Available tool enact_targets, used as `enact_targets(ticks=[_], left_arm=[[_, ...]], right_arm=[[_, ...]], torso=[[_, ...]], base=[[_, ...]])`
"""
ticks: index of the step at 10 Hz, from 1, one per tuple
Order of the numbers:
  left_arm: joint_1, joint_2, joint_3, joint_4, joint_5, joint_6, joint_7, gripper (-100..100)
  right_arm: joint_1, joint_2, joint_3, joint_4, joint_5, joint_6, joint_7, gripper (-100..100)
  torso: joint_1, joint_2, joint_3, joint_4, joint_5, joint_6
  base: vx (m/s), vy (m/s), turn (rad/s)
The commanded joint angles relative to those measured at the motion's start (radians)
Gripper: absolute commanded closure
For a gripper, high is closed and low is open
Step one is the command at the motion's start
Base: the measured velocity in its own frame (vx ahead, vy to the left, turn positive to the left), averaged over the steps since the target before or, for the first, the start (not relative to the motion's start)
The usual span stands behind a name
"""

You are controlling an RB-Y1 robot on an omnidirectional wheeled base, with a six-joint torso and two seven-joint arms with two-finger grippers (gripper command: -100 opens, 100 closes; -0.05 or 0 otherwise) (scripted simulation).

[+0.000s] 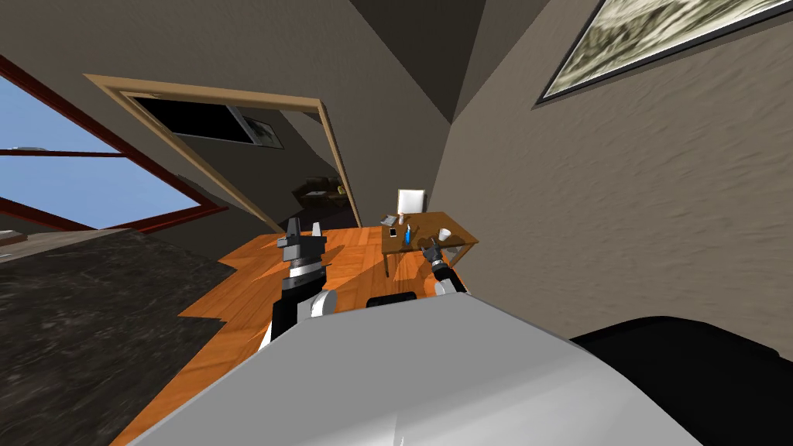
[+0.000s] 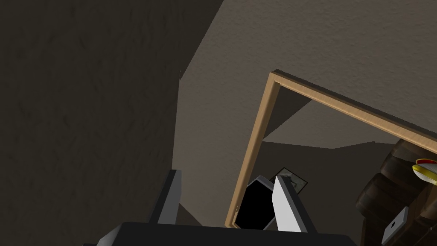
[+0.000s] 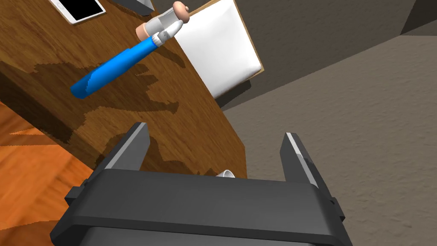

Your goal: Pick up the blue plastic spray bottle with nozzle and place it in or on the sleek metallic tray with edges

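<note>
Spread wide and empty, the right gripper [image 3: 215, 130] hovered short of the blue spray bottle [image 3: 115, 72], which sat ungrasped on the wooden table [image 3: 192, 124]. From the head camera the bottle lay near that gripper, at about ten o'clock from it. A grey flat thing [image 1: 389, 221], probably the tray, lay at eleven o'clock beyond the bottle, and a white cup [image 1: 444, 233] at three o'clock. Well apart from the table, at nine o'clock, the left gripper [image 1: 304, 228] hung with its fingers parted too. I judged this the reach: next, the fingers must straddle the blue body, then close.
</note>
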Motion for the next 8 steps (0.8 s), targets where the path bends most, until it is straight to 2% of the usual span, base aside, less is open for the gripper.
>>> enact_targets(ticks=[1, 2, 5, 8], left_arm=[[0.000, 0.000, 0.000, 0.000, 0.000, 0.000, 0.000, 0], [0.000, 0.000, 0.000, 0.000, 0.000, 0.000, 0.000, 0], [0.000, 0.000, 0.000, 0.000, 0.000, 0.000, 0.000, 0], [0.000, 0.000, 0.000, 0.000, 0.000, 0.000, 0.000, 0]], right_arm=[[-0.017, -0.011, 0.004, 0.050, -0.045, 0.026, -0.045, -100], [-0.017, -0.011, 0.004, 0.057, -0.045, 0.026, -0.045, -100], [-0.050, -0.012, 0.013, 0.149, -0.119, 0.069, -0.115, -100], [-0.089, -0.004, 0.021, 0.231, -0.187, 0.108, -0.183, -100]], torso=[[0.000, 0.000, 0.000, 0.000, 0.000, 0.000], [0.000, -0.001, -0.001, 0.000, 0.000, 0.000], [0.000, -0.002, -0.001, -0.001, 0.000, 0.000], [0.000, -0.005, -0.003, -0.001, 0.000, 0.000]], base=[[0.044, 0.011, 0.020], [0.035, 0.010, 0.000], [0.061, 0.002, -0.003], [0.107, 0.014, -0.033]])
